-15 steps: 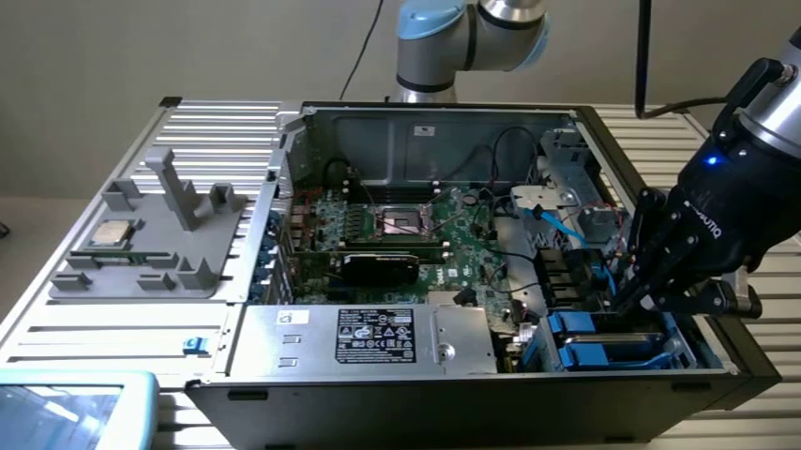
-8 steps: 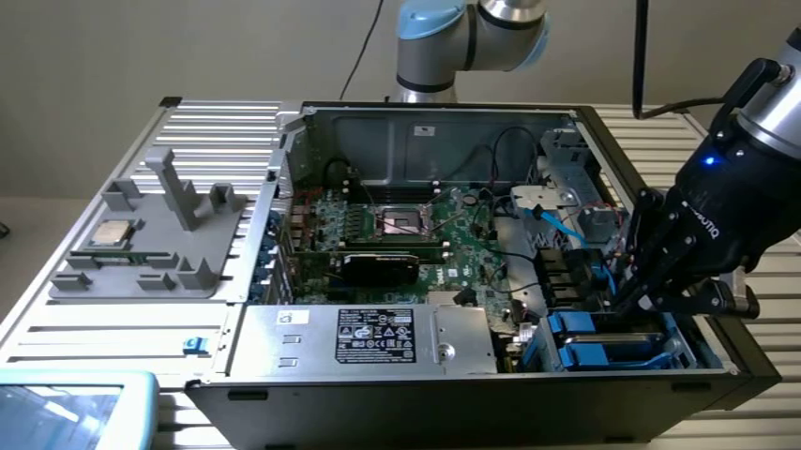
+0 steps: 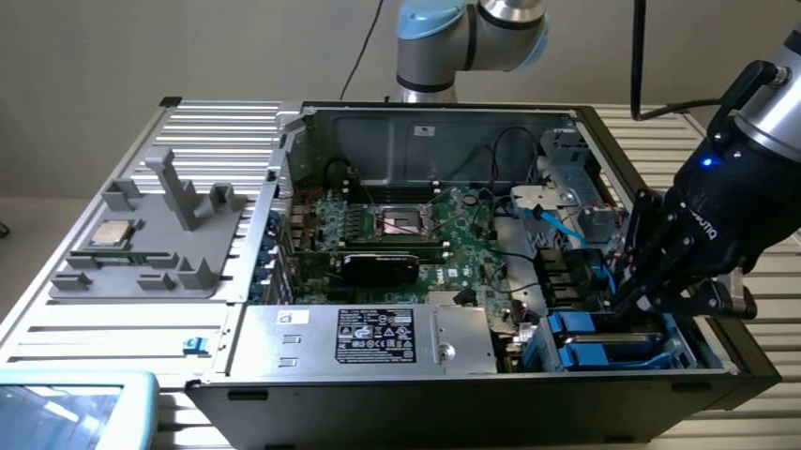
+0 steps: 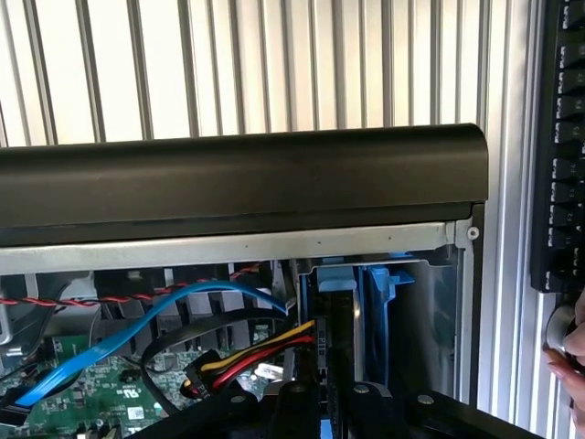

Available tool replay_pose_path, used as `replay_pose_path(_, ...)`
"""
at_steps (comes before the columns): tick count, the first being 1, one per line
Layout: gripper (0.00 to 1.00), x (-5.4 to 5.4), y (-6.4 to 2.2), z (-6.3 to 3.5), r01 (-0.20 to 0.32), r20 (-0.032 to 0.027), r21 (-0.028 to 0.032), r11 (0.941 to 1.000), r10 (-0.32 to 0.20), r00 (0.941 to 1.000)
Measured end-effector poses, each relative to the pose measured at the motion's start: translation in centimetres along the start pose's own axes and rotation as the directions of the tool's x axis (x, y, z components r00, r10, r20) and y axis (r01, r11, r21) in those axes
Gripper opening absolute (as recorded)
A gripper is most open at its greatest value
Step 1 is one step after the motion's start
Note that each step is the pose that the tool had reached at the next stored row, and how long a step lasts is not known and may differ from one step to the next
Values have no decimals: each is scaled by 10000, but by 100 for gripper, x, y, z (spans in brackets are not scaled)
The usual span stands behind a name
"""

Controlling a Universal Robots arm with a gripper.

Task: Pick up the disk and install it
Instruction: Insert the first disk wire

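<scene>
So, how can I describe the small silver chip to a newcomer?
Start at the open computer case in the middle of the slatted table. On the exterior view's left of it lies a grey plastic holder with upright posts. The chip rests on it: the one shiny, flat metal square among dull grey plastic.

Exterior camera: high, looking steeply down into the open computer case [image 3: 426,141]. Wrist camera: close above it, facing down. Both catch the blue drive bays [image 3: 595,339], at the exterior view's four o'clock.
</scene>
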State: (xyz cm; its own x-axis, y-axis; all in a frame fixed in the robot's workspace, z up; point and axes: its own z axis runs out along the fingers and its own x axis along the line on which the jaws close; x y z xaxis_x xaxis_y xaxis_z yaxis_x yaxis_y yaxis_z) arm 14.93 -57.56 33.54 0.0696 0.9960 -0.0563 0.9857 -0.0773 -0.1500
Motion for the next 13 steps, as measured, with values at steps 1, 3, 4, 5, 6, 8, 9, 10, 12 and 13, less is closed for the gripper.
replay_pose_path(1,16,0,0,3,-3,-2,1,10000,3,10000)
replay_pose_path(3,16,0,1,8,-8,-2,2,10000,8,10000)
replay_pose_path(4,16,0,1,10,-11,-2,4,10000,11,10000)
replay_pose_path(5,16,1,2,12,-14,-2,5,10000,14,10000)
replay_pose_path(6,16,0,2,13,-17,-2,6,10000,17,10000)
replay_pose_path(8,16,1,2,14,-37,-7,9,10000,37,10000)
replay_pose_path(9,16,1,2,14,-50,-9,10,10000,50,10000)
replay_pose_path(10,16,1,2,12,-65,-13,11,10000,65,10000)
replay_pose_path(12,16,0,0,1,-93,-20,13,10000,93,10000)
replay_pose_path(13,16,-1,-1,-6,-104,-17,13,9999,104,9999)
